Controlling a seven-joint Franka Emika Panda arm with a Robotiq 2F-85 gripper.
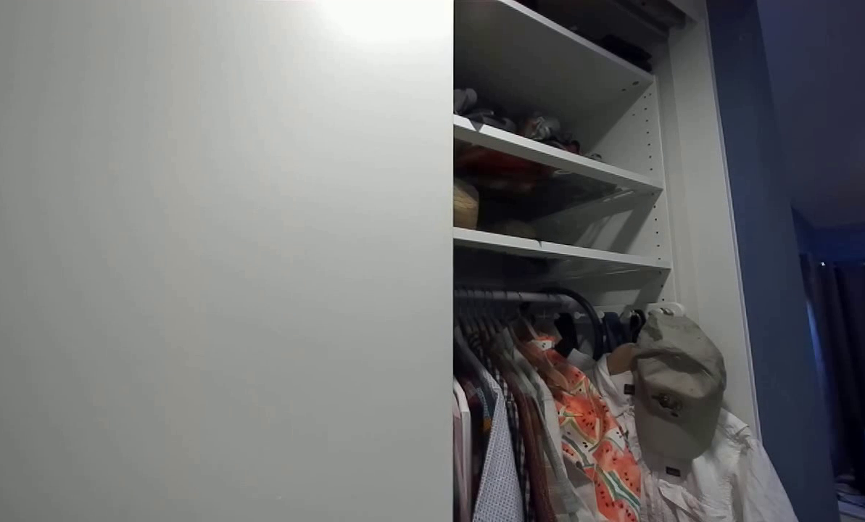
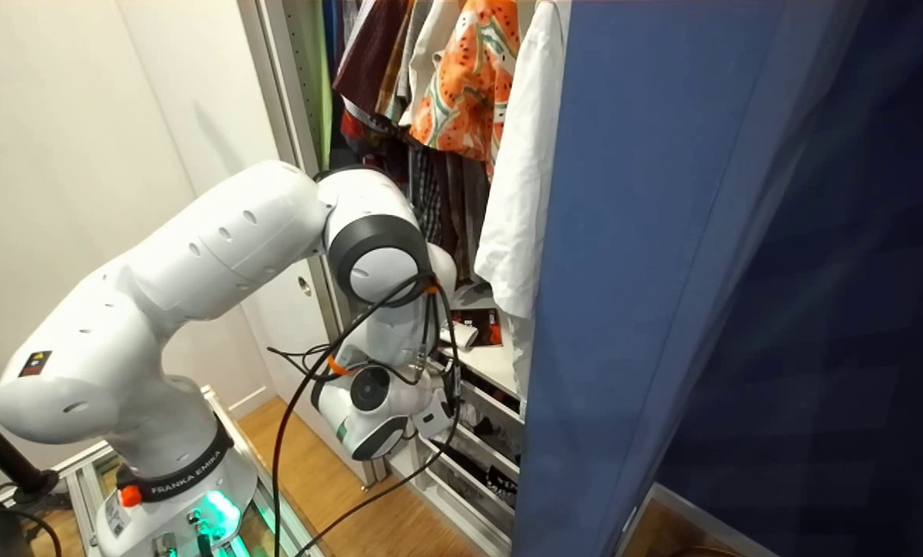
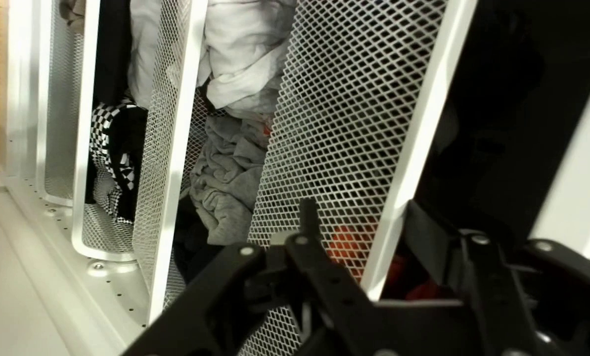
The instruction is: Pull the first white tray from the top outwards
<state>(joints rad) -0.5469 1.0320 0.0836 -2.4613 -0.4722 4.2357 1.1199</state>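
The top white mesh tray (image 3: 354, 94) fills the middle of the wrist view, its white front rim (image 3: 426, 128) running diagonally. Red cloth shows through the mesh. My gripper (image 3: 361, 210) is open around this rim. One finger is in front of the mesh, on the left in the wrist view. The other finger is behind the rim, on the inner side, its tip at or very near the rim. In an exterior view the arm reaches down into the closet, and the top tray's rim (image 2: 494, 404) shows under the shelf; the fingers are hidden there.
Lower mesh trays (image 3: 178, 128) with clothes (image 3: 230, 173) lie below. A white shelf (image 2: 492, 363) with small items is just above. Hanging shirts (image 2: 469, 85) are over the arm. A blue wall (image 2: 623, 232) and a white door (image 1: 207, 261) flank the closet. Black cables (image 2: 283, 433) loop from the arm.
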